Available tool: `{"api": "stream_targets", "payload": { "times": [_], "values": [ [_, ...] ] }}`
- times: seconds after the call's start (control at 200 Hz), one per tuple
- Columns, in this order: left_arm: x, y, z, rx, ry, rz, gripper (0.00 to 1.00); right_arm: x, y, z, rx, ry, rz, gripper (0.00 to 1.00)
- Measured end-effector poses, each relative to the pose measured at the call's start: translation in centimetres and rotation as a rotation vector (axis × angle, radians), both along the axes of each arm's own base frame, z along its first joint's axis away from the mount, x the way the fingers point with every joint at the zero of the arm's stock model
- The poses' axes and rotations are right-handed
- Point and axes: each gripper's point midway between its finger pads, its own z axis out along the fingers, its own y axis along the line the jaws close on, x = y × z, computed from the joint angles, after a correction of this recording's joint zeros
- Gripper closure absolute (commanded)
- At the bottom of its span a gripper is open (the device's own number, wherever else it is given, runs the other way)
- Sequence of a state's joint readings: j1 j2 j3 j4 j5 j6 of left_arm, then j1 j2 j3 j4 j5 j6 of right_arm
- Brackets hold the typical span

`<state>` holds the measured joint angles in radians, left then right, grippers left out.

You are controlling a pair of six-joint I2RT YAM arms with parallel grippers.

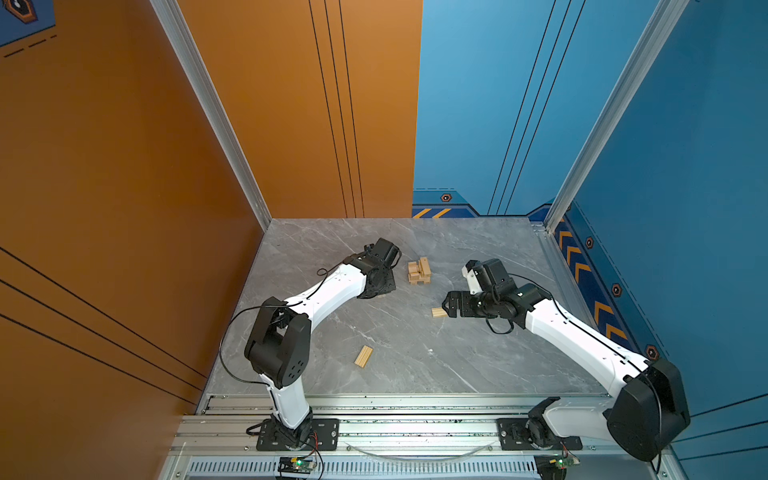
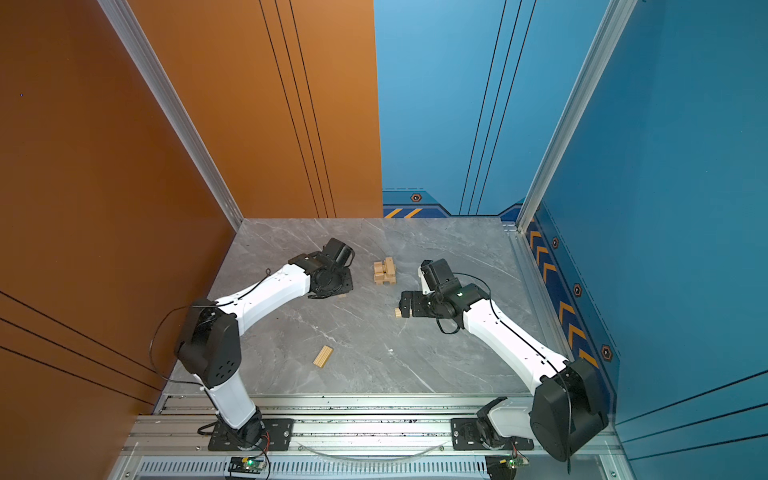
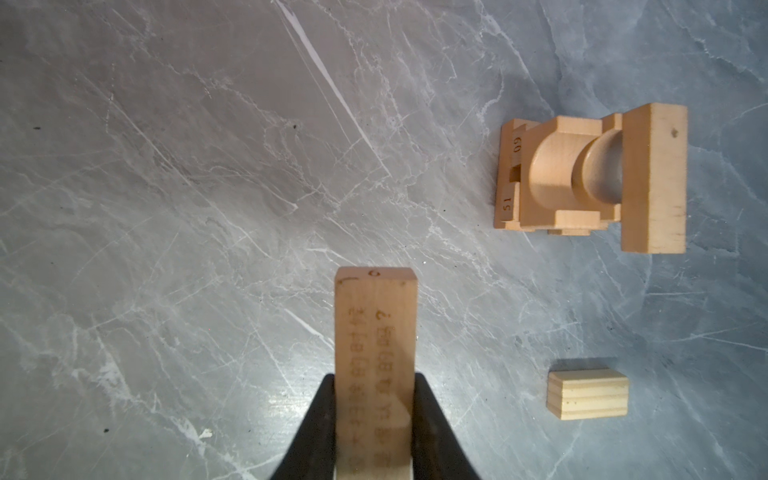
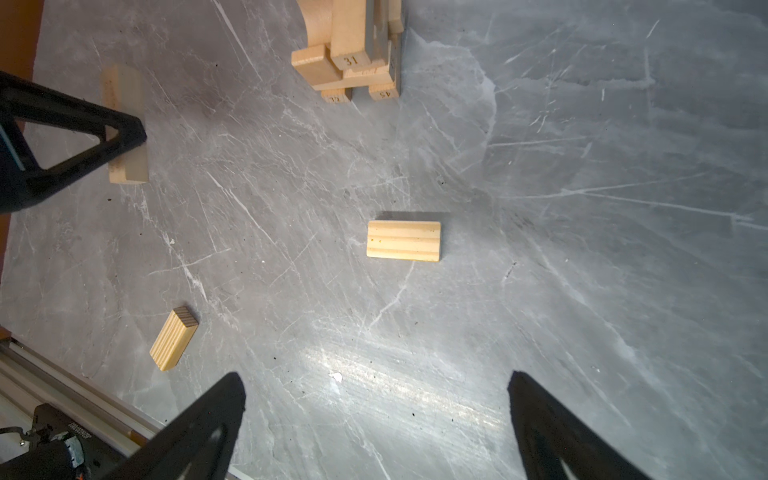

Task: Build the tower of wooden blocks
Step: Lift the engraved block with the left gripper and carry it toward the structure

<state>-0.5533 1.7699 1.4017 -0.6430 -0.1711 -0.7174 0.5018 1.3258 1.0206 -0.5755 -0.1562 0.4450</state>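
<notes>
The tower (image 1: 419, 271) (image 2: 384, 271) is a small stack of pale wood blocks with an arch on it, also in the left wrist view (image 3: 582, 178) and at the edge of the right wrist view (image 4: 349, 50). My left gripper (image 3: 374, 382) (image 1: 380, 293) is shut on a printed rectangular bar (image 3: 376, 324) (image 4: 124, 166), left of the tower. My right gripper (image 4: 376, 384) (image 1: 445, 307) is open and holds nothing. It hovers just short of a grooved slab (image 4: 403, 241) (image 1: 438, 312) (image 3: 587, 392). A second grooved slab (image 1: 363, 356) (image 2: 323, 356) (image 4: 173, 340) lies nearer the front.
The grey marble table (image 1: 415, 365) is walled by an orange panel (image 1: 124, 208) on the left and blue panels (image 1: 685, 208) at the back and right. An aluminium rail (image 1: 395, 428) with both arm bases runs along the front edge.
</notes>
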Motion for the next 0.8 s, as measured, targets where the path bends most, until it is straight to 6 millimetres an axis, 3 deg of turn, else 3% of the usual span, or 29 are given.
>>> {"api": "stream_targets", "payload": {
  "times": [0.295,0.496,0.801],
  "values": [
    [-0.5,-0.5,2.3,-0.022,-0.045,-0.026,0.81,0.4,0.5,0.1,-0.028,-0.013,-0.002,0.0],
    [-0.8,-1.2,2.6,-0.028,-0.05,-0.047,0.81,0.5,-0.1,0.6,-0.051,-0.029,-0.021,0.0],
    [1.2,-5.0,4.1,-0.074,-0.083,-0.1,0.81,0.3,-0.9,2.0,-0.055,-0.071,-0.045,0.0]
  ]
}}
